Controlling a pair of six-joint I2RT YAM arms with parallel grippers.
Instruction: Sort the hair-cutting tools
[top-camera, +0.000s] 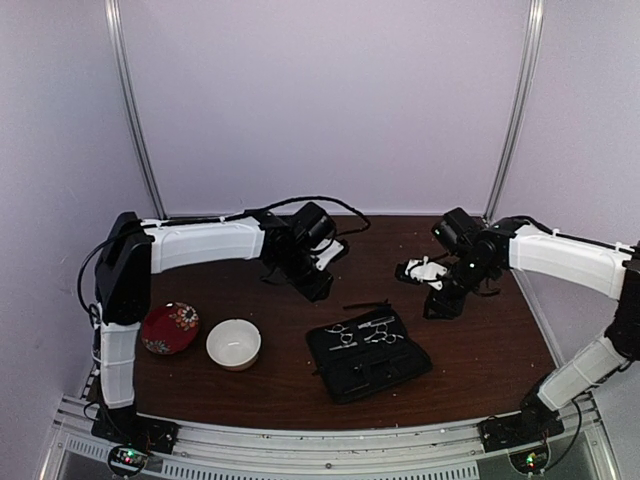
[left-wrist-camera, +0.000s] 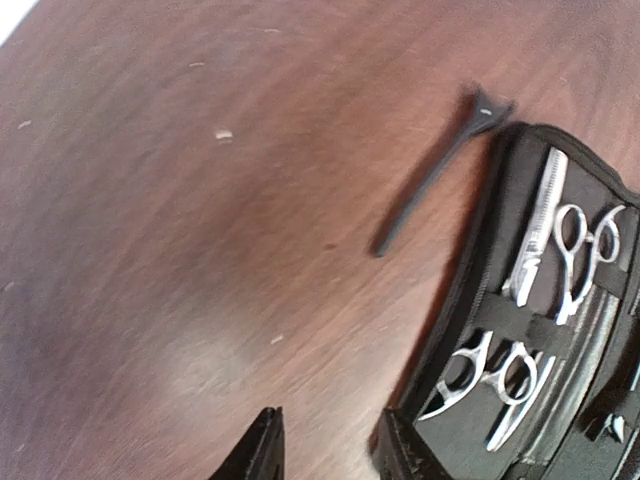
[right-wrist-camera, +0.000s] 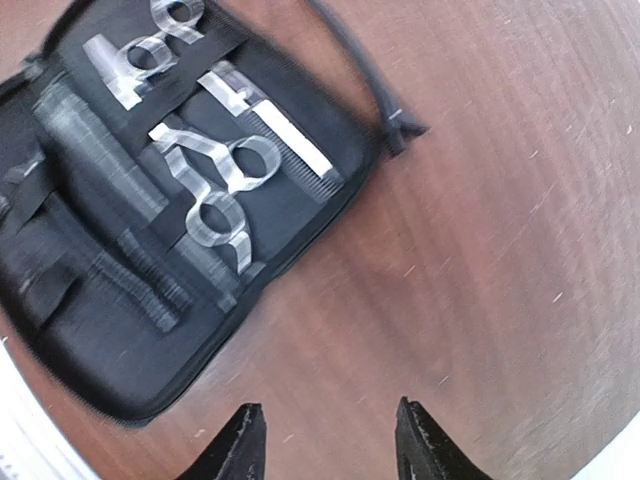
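Left claw (left-wrist-camera: 330, 455), right claw (right-wrist-camera: 330, 440): both part open, empty. Silver scissors (right-wrist-camera: 215, 190), two, strapped in black pouch (right-wrist-camera: 100, 310), ahead-left of right claw. Black clip (left-wrist-camera: 430, 170) on desk (left-wrist-camera: 150, 250), ahead-right of left claw.

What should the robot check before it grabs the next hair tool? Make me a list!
1. Left gripper open and empty: ok.
2. Right gripper open and empty: ok.
3. Pouch lies open, first scissors and second scissors showing inside: ok.
4. Black clip lies alone on the table beside the pouch, nothing on it: ok.
5. Scissors will slide free of the pouch easily: cannot tell.
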